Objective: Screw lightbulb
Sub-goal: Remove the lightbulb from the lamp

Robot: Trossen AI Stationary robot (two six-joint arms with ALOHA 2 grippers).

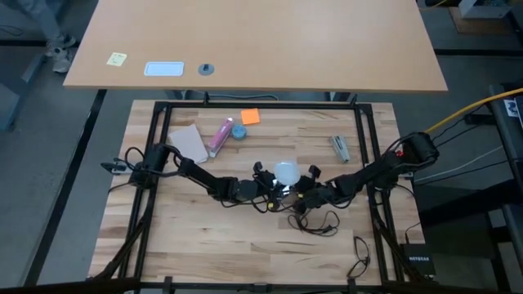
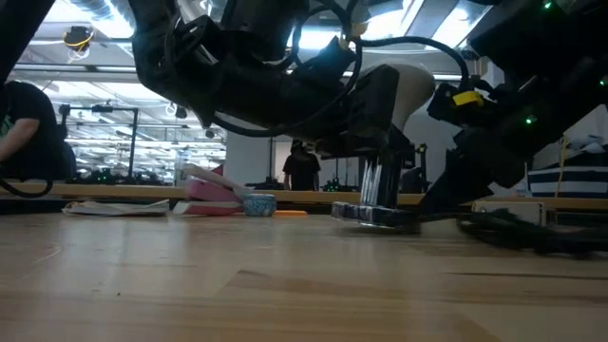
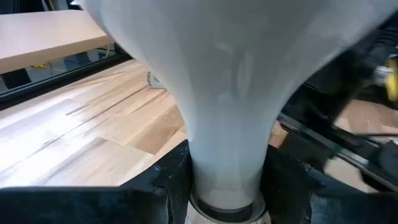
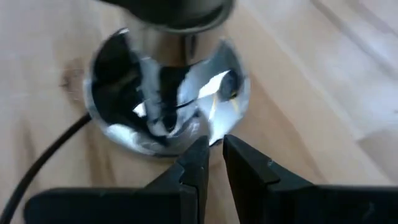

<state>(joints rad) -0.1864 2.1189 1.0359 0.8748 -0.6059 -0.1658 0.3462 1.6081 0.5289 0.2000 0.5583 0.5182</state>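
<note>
The frosted white lightbulb (image 3: pixel 230 93) stands neck down on the upright stem (image 2: pixel 380 180) of a round shiny silver lamp base (image 4: pixel 168 106), which lies flat on the wooden table at its middle. From the table's left, my left gripper (image 1: pixel 265 181) is shut on the bulb (image 1: pixel 285 171). Coming from the right, my right gripper (image 4: pixel 214 155) is nearly shut at the base's rim. The base's black cord (image 1: pixel 315 222) trails toward the near edge. My left gripper pinches the bulb's narrow neck (image 3: pixel 227 180), just above the socket, between its two fingers (image 3: pixel 168 180). The fingers come in about level from the table's left and lie across the neck. The bulb stands upright, globe on top. My right gripper has the near rim (image 4: pixel 205 134) of the silver base at its fingertips (image 4: pixel 196 152), with only a narrow gap between them. The fingers slant down from the table's right. The base stays flat on the table.
Behind the arms lie a pink tube (image 1: pixel 221 136), a small blue round object (image 1: pixel 239 131), an orange note (image 1: pixel 250 117) and a sheet of paper (image 1: pixel 189 143). A small grey metal piece (image 1: pixel 340 148) lies far right. A black frame (image 1: pixel 155 147) borders the tabletop.
</note>
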